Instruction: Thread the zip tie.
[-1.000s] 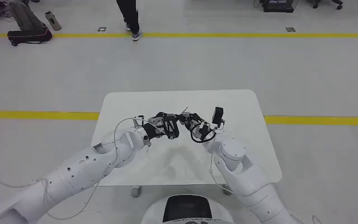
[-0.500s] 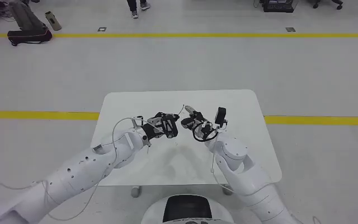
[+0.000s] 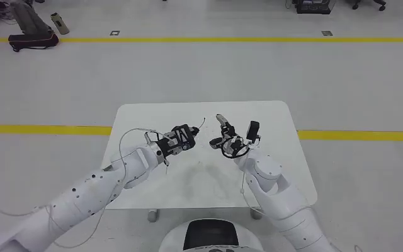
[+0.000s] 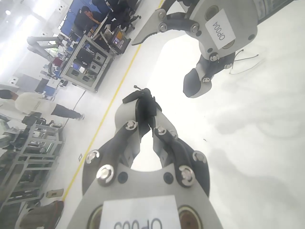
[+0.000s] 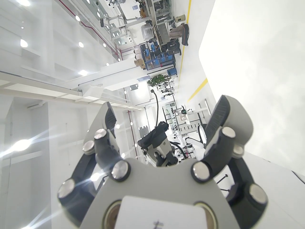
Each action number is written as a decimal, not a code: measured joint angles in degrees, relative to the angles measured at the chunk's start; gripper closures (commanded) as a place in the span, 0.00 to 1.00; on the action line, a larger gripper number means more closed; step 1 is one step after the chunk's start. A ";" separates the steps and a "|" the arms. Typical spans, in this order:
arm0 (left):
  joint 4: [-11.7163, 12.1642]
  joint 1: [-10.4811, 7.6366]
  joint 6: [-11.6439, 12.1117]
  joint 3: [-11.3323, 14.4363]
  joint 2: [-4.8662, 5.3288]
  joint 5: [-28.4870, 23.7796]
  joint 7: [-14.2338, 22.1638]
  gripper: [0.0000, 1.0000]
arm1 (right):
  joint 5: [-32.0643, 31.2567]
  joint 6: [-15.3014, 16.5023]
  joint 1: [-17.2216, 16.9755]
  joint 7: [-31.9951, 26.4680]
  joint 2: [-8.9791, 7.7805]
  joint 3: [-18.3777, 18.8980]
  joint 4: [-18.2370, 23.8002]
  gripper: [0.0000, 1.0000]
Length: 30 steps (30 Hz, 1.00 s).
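Over the middle of the table (image 3: 264, 113), the two claws are parting after working nearly tip to tip a second ago. The right claw (image 3: 218, 130) is standing spread and empty while the left claw (image 3: 189, 133) is pinching the zip tie (image 5: 157, 110) alone, probably ending that threading try. The right wrist camera is showing its tail curving free, and the left wrist camera is catching a short tip.

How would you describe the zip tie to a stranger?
Find the middle of the white table. There the shut left gripper pinches a thin black strand, the zip tie. The right gripper beside it is open and empty.
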State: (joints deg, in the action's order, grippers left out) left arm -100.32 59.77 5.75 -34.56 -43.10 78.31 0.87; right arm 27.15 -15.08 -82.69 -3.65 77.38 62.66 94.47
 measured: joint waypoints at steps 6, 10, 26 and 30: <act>2.66 2.60 3.63 -5.13 -0.07 -26.26 4.07 1.00 | -3.61 2.54 -1.82 -2.75 -0.96 3.67 -1.01 0.00; 2.84 4.38 6.89 -7.52 0.20 -37.66 4.80 1.00 | -7.95 5.00 -2.30 -5.29 -1.57 5.05 -1.73 0.00; 6.56 5.64 13.56 -12.14 0.04 -68.04 16.66 1.00 | -14.24 14.34 -1.85 -19.36 -3.20 8.06 -6.36 0.00; 6.78 6.27 13.75 -13.52 0.15 -77.92 21.50 1.00 | -14.69 18.39 -1.03 -27.75 -4.00 10.02 -8.17 0.00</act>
State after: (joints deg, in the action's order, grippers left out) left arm -93.54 66.04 19.50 -48.08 -42.96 0.39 22.38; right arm 12.45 3.31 -83.72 -31.40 73.38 72.68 86.30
